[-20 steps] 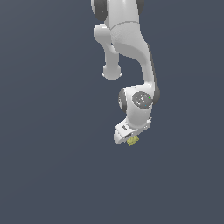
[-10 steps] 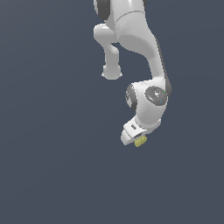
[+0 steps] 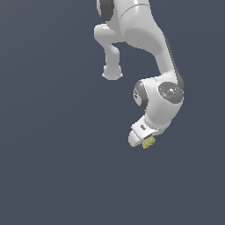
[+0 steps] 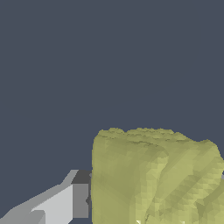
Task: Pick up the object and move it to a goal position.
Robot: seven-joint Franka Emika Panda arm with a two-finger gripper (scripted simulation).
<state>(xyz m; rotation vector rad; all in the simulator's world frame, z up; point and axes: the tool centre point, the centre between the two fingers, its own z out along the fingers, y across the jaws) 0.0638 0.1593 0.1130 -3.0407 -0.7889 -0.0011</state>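
Yellow-green and bumpy, the object (image 3: 148, 142) sits clamped at the tip of my hand (image 3: 145, 139), one finger (image 4: 61, 203) pressed against its side.

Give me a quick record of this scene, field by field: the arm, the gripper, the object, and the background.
arm: white Panda arm, bent over, reaching toward the exterior view's lower right
gripper: gripper shut on the object; one finger seen touching its side
object: yellow-green bumpy lump, held at the gripper's tip
background: plain dark grey-blue, no goal marker visible
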